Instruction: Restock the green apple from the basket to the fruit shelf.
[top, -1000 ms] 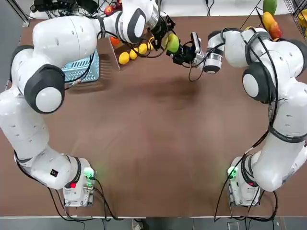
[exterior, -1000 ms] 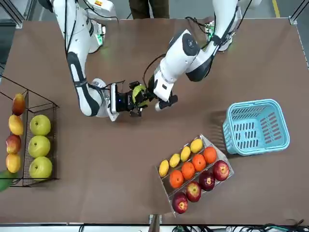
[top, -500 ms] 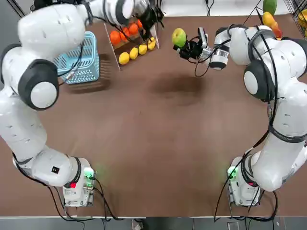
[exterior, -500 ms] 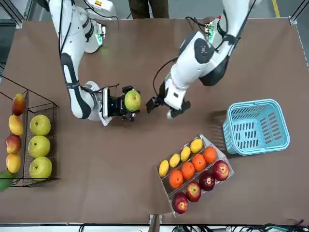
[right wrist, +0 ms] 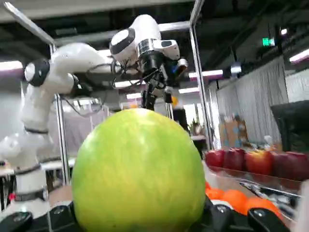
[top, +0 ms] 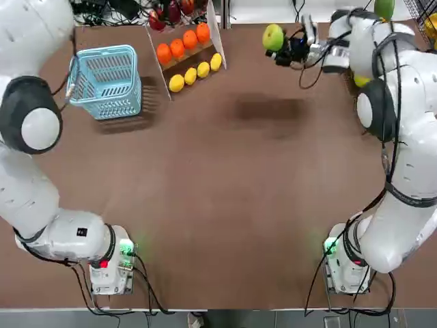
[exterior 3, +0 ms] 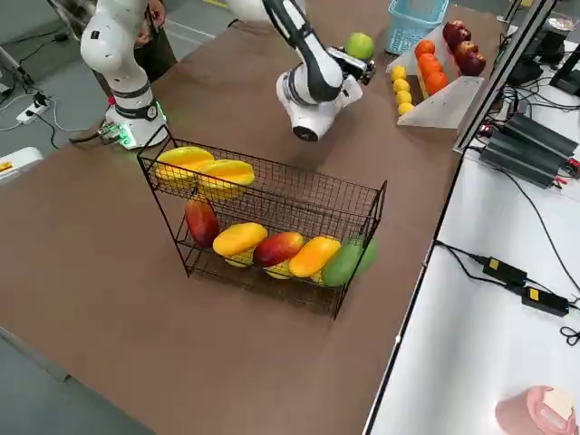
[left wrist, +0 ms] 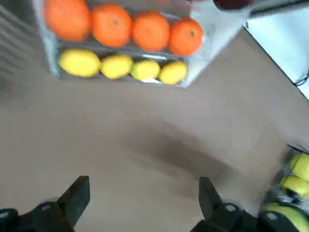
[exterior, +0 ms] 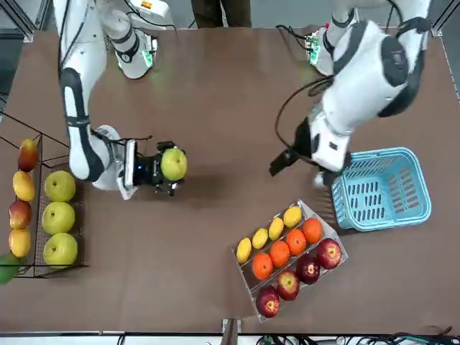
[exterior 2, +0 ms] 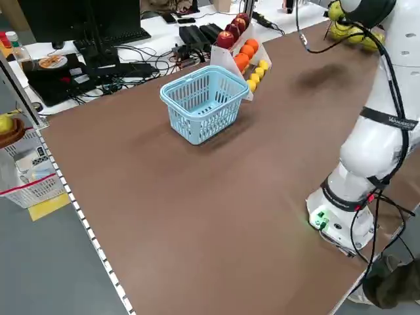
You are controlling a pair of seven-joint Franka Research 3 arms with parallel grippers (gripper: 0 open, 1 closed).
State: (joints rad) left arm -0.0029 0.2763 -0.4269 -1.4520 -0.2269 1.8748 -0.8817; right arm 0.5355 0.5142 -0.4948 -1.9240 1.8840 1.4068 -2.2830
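Brown matte tabletop (exterior: 165,266) lies under the green apple (exterior: 174,164), which is up off it in the R gripper (right wrist: 140,212), pads closed round its smooth, waxy sides, prob. b/c a round fruit would roll if set down short of the rack. Next out, the fruit shelf (exterior: 43,134), thin black wire w/ slanted tiers, is near that arm, so what's left is prob. a short carry & a gentle release. L gripper (left wrist: 144,186) hangs wide & unloaded nr the basket (exterior 2: 197,125), lt-blue lattice plastic, thick rim.
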